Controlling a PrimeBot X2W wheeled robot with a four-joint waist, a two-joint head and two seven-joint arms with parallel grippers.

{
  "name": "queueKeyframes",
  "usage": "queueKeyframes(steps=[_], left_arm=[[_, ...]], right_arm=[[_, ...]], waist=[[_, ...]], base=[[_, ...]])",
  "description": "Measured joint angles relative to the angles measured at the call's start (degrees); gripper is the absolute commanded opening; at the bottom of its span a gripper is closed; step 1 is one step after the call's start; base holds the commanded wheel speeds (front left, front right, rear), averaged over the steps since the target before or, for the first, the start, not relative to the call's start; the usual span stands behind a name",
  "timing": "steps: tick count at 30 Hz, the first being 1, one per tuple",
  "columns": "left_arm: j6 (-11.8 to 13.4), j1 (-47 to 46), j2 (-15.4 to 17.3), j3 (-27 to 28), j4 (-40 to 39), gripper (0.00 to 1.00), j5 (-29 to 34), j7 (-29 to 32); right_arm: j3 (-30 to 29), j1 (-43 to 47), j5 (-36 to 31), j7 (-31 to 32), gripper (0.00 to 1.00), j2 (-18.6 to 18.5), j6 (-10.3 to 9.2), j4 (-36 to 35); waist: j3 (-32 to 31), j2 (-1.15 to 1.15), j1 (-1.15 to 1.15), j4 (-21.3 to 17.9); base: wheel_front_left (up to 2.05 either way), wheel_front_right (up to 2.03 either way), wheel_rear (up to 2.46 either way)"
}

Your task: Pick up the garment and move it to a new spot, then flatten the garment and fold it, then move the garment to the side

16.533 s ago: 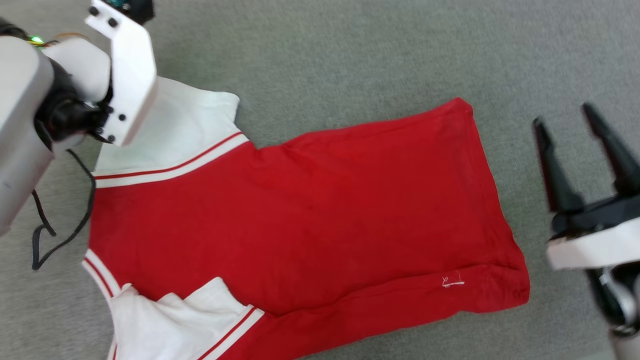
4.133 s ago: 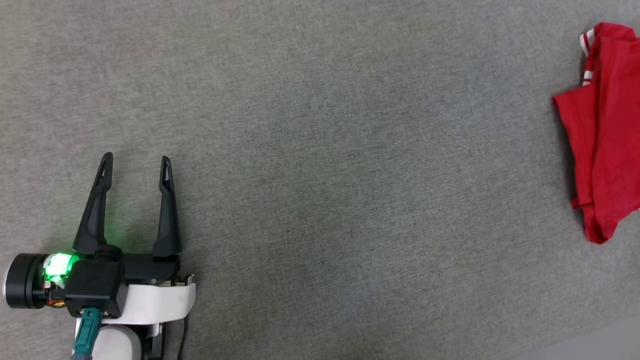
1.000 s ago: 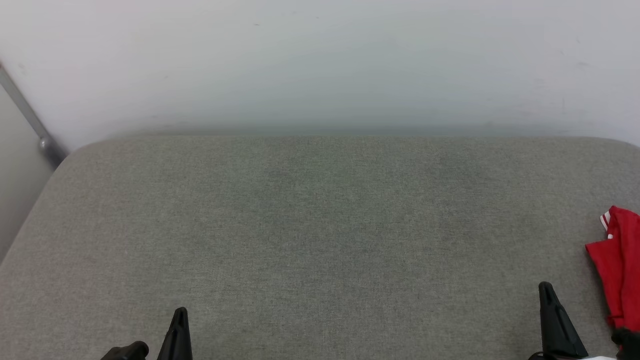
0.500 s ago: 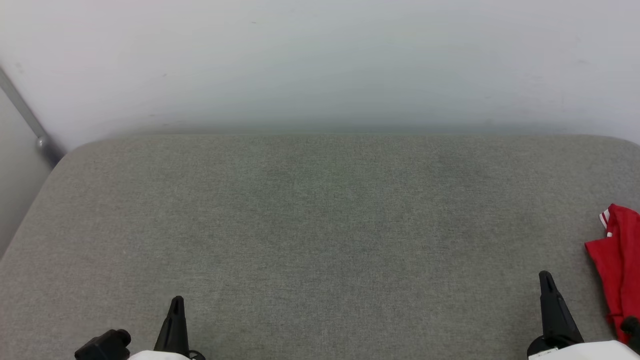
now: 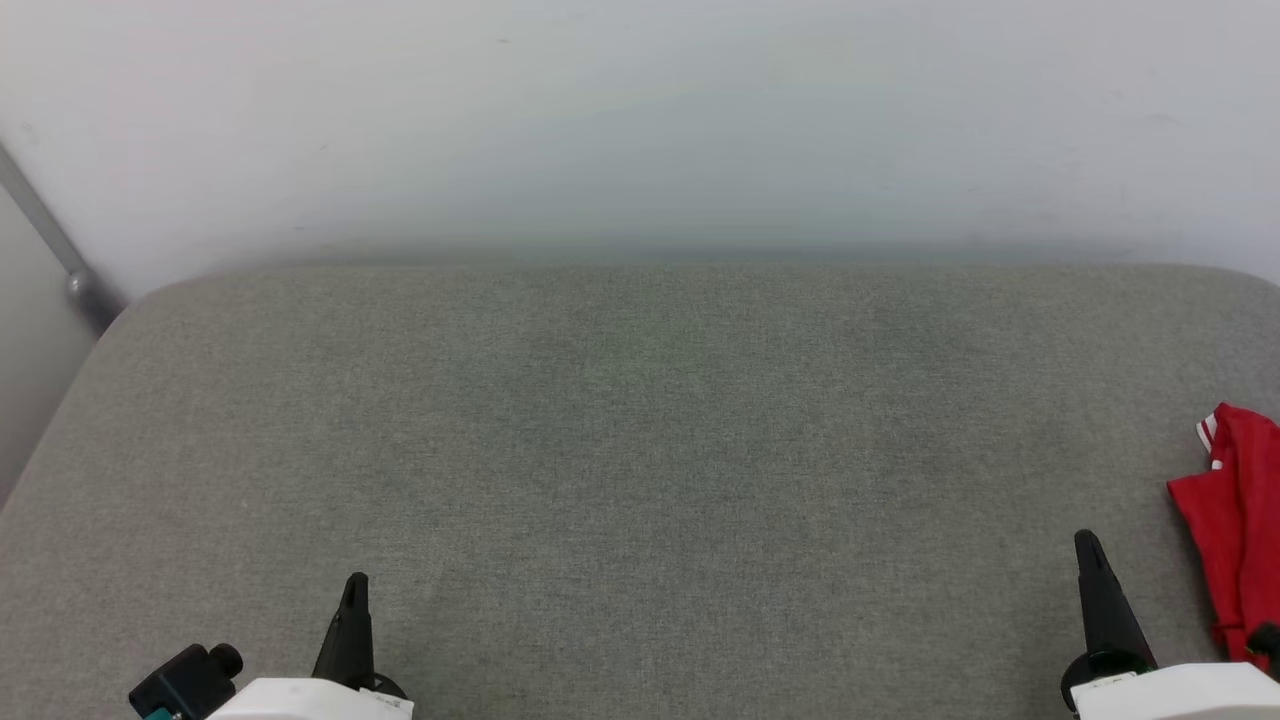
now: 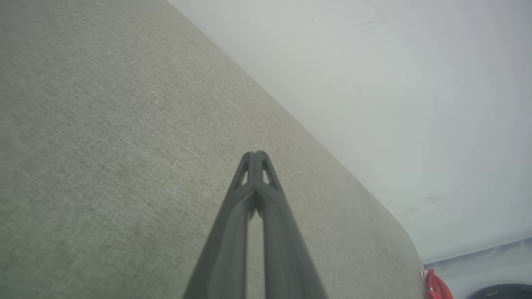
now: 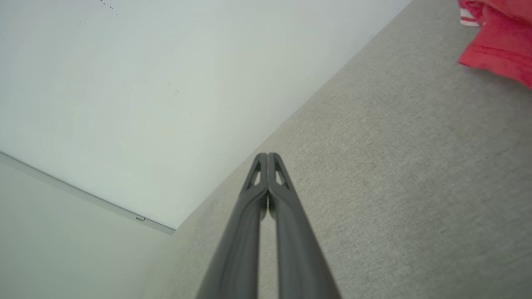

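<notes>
Rightward, rumpled red garment (image 5: 1235, 530) on grey weave (image 5: 640, 450); left end effector (image 6: 255, 154), right end effector (image 7: 268, 155) closed, empty.

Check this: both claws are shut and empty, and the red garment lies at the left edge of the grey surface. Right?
Not fully. The head view shows the garment at the right edge of the grey surface. The left claw and right claw are indeed shut and empty.

Your garment (image 5: 1232, 530) at the grey pad's (image 5: 640, 450) right edge cut off by the frame, its folds not judgeable, your left gripper (image 5: 354, 592) and right gripper (image 5: 1089, 550) cropped at the bottom, dark rounded object (image 6: 503, 291) in the left wrist view's corner unidentifiable
</notes>
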Motion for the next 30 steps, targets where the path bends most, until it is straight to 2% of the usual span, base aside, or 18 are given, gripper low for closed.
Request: queueKeyframes(steps=[30], left_arm=[[-2.42, -4.54, -0.01, 2.14, 2.07, 0.0, -20.3, 4.76]], right_arm=[[-0.46, -4.61, 18.85, 4.9, 0.0, -0.21, 0.0, 2.8]], waist=[[0.63, 0.0, 0.0, -0.54]], base=[[0.0, 0.0, 0.0]])
